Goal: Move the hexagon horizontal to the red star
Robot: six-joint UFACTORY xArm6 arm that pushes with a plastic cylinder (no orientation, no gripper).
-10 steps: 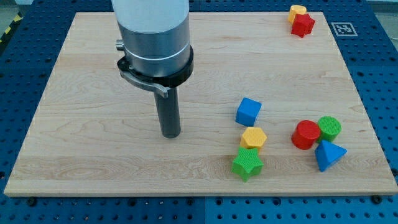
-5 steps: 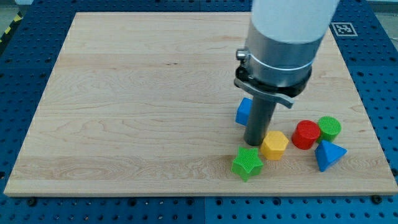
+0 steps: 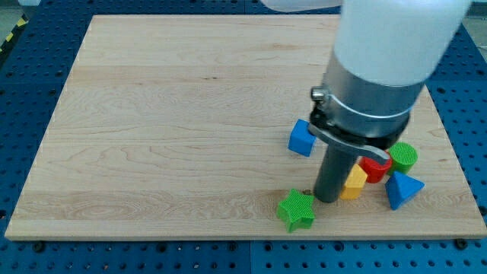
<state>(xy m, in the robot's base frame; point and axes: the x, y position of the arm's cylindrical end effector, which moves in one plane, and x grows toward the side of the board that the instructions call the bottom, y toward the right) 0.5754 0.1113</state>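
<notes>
On a pale wooden board over a blue pegboard bench, my tip presses the half-hidden yellow hexagon at its 9 o'clock. The arm, which carries no hand, covers the board's far right corner. A green star sits at the tip's 7 o'clock.

My arm comes down from the top right, its wide white body and grey collar filling that corner. Below the collar my dark rod stands upright, reaching straight down to the surface. My tip rests low in the near right part of the scene, slightly left of the collar's centre.
</notes>
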